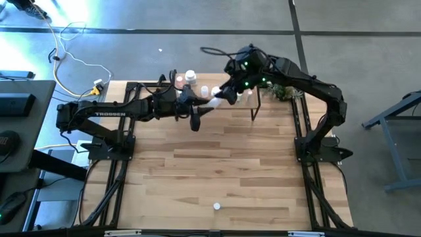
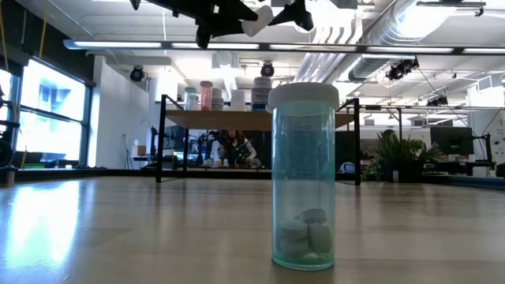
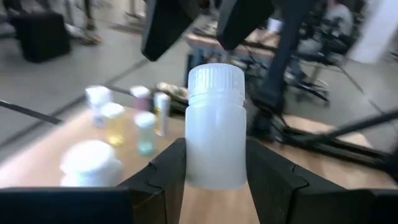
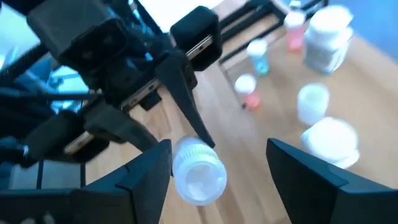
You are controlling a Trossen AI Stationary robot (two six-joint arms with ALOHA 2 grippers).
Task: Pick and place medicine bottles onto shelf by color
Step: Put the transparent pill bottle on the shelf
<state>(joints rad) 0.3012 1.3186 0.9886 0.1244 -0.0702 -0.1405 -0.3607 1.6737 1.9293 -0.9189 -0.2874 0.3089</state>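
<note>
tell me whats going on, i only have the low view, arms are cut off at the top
Observer: The left tool is shut on a white bottle, holding it sideways above the shelf.
Operator: and the right one
Observer: The right tool is open, its fingers either side of that bottle's cap without gripping.
Operator: anything left on the table
Observer: One teal bottle stands alone near the front edge of the table.

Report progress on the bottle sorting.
Done: several bottles stand on the shelf. In hand: the left pincer is shut on a white bottle above the shelf, with the right pincer open around its cap. Left: a blue bottle alone on the table.
</note>
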